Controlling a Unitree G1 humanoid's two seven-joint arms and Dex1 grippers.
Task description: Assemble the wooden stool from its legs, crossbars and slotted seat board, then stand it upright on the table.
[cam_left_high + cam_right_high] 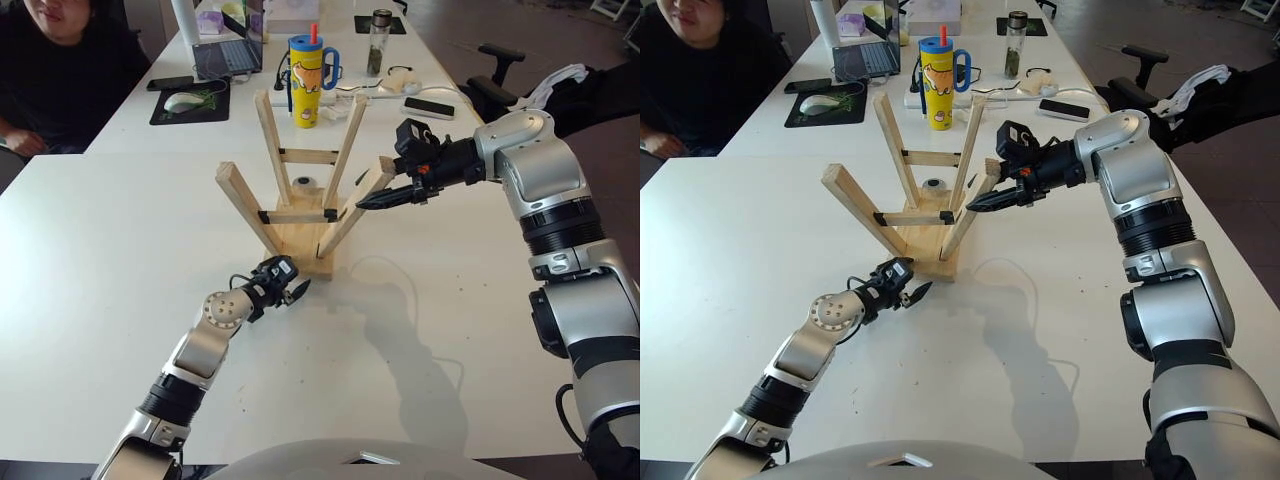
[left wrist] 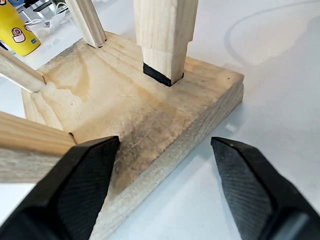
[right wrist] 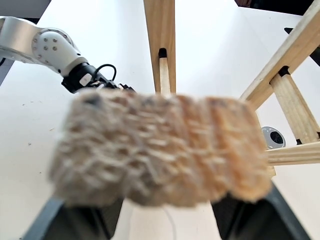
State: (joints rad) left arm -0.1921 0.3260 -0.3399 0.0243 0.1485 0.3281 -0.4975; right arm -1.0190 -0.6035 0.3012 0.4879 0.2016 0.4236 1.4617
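Wooden stool (image 1: pixel 300 215) stands upside down in the centre of the frame, its seat board (image 1: pixel 300 240) flat on the table (image 1: pixel 100 260); the right gripper (image 1: pixel 372 201) pinches one leg (image 1: pixel 345 225), probably to press it home, and the left gripper (image 1: pixel 298 289), spread, hovers at the board's corner.

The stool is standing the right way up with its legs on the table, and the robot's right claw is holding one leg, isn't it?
Not quite. The stool is upside down: its seat board lies on the table and its legs point up, as the left eye view shows. The right gripper does hold one leg.
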